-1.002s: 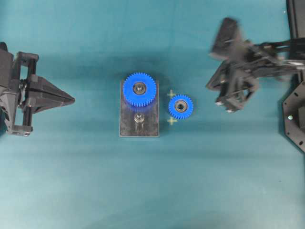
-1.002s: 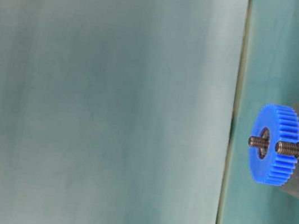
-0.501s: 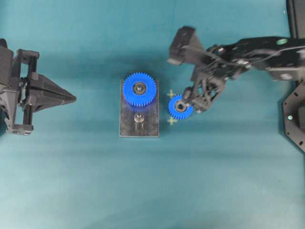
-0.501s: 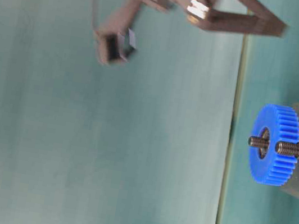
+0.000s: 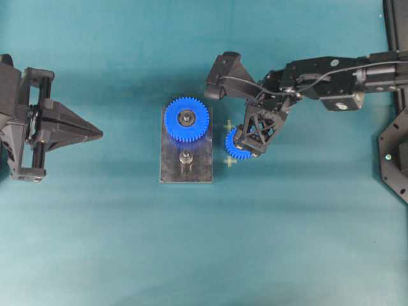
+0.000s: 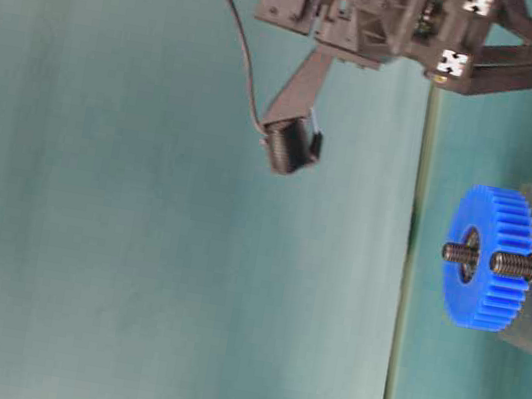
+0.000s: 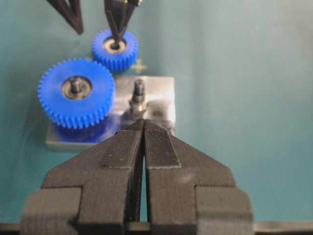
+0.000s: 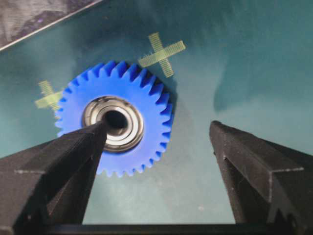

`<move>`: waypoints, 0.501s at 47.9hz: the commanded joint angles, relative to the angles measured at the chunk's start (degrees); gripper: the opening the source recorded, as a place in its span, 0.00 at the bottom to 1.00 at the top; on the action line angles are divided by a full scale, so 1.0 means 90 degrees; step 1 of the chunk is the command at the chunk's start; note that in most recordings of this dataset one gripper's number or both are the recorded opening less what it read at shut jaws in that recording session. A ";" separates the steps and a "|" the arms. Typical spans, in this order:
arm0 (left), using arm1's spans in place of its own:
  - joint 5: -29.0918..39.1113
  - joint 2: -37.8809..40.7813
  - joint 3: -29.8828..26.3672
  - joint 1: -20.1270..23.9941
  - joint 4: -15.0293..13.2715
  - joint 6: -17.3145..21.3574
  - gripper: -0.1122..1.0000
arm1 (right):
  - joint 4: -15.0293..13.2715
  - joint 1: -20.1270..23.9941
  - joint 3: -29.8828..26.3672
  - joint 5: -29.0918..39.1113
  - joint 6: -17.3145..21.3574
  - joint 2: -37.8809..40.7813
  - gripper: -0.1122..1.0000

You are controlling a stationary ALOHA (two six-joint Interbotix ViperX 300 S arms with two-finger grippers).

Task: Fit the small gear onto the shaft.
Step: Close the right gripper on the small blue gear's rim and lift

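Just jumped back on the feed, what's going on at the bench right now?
The right gripper is open and down over the small gear, which lies flat on the mat beside the grey plate. One fingertip sits over the gear's hub, the other off to its side, so nothing is gripped yet. The shaft on the plate is bare, next to the larger gear. The left gripper is shut and waits off to the side, facing the plate.

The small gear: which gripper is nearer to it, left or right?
Right. The right gripper is open directly over the small gear; the left gripper sits shut far beyond the plate.
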 commanded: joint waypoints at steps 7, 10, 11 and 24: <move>-0.0029 0.0029 -0.0098 -0.0010 0.0010 0.0000 0.10 | -0.0078 -0.0010 -0.0117 -0.0039 0.0029 0.0049 0.91; -0.0029 0.0039 -0.0088 -0.0020 0.0010 0.0000 0.10 | -0.0078 -0.0029 -0.0117 -0.0039 0.0088 0.0088 0.91; -0.0029 0.0039 -0.0088 -0.0020 0.0020 0.0000 0.10 | -0.0088 -0.0039 -0.0117 -0.0049 0.0098 0.0107 0.91; -0.0029 0.0059 -0.0088 -0.0010 0.0010 0.0000 0.10 | -0.0127 -0.0039 -0.0127 0.0049 0.0127 0.0176 0.86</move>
